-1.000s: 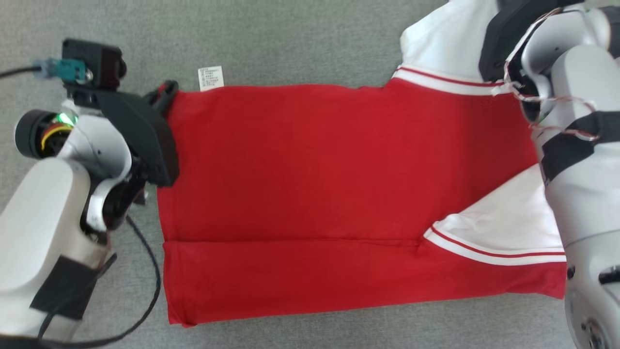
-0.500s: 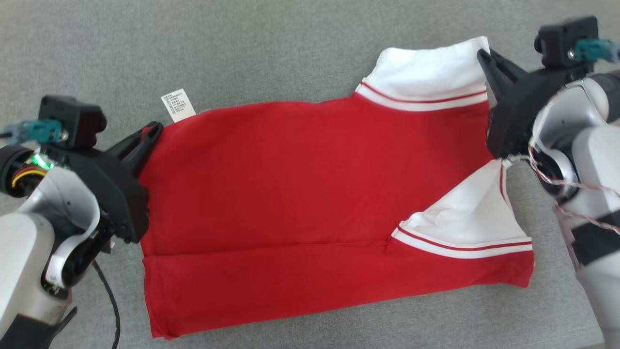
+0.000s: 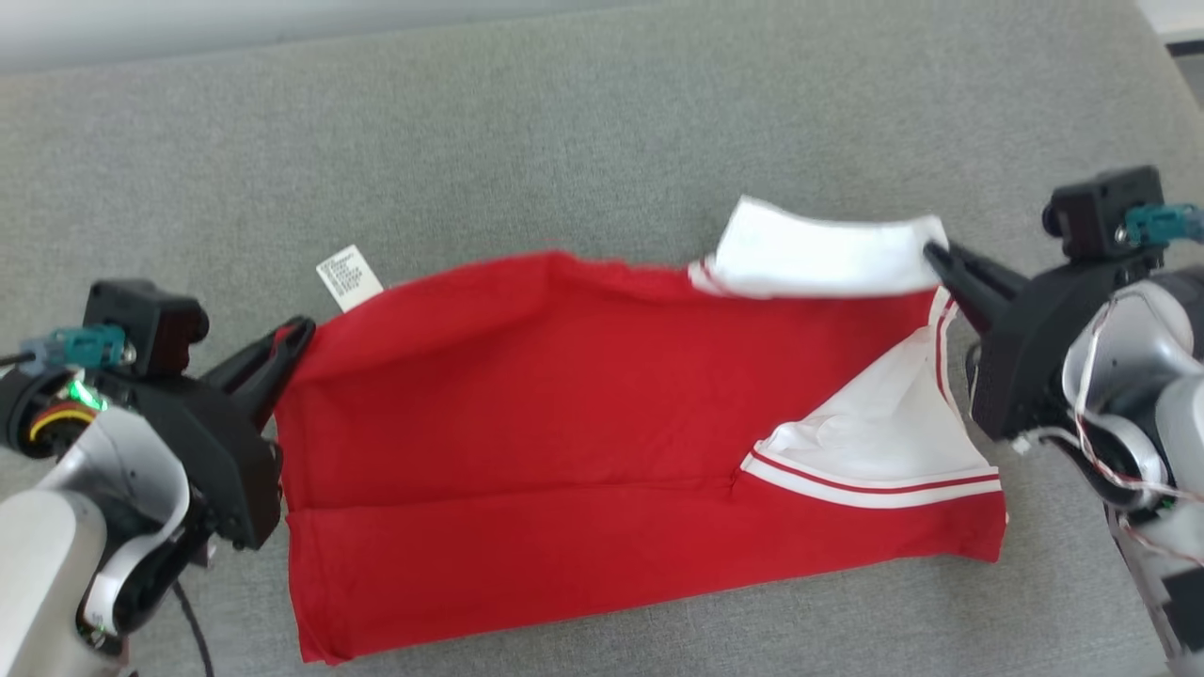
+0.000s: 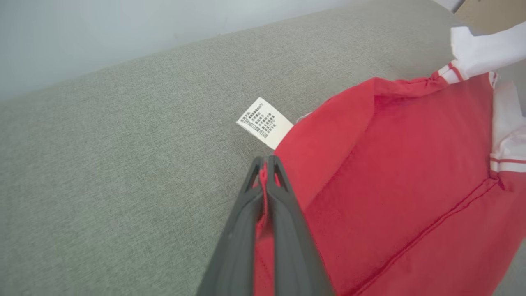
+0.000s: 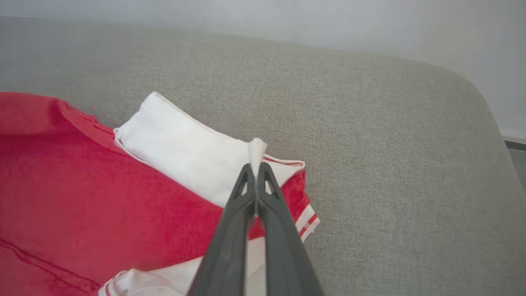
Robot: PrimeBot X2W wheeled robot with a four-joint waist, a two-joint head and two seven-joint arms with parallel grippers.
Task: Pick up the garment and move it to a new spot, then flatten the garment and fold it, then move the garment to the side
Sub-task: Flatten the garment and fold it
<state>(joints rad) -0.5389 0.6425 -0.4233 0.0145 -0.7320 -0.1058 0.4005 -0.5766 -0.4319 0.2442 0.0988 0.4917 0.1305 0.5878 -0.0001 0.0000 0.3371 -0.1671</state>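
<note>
— Two pinches, but on what?
— Both on the garment [image 3: 564, 423], mid-frame on the grey cushion [image 3: 564, 122]. The left gripper [image 3: 299, 331], centre left, is clamped on its red corner; the right gripper [image 3: 933, 250], upper right, on the white sleeve [image 3: 818, 259].
— What might fail?
— Uneven pulling could tug thin cloth free, so that edge drops crooked.

the left pincer [image 4: 266, 162] pinches the red garment's [image 4: 394, 172] edge beside its white label [image 4: 265, 122] on grey fabric [image 4: 123, 144].
</note>
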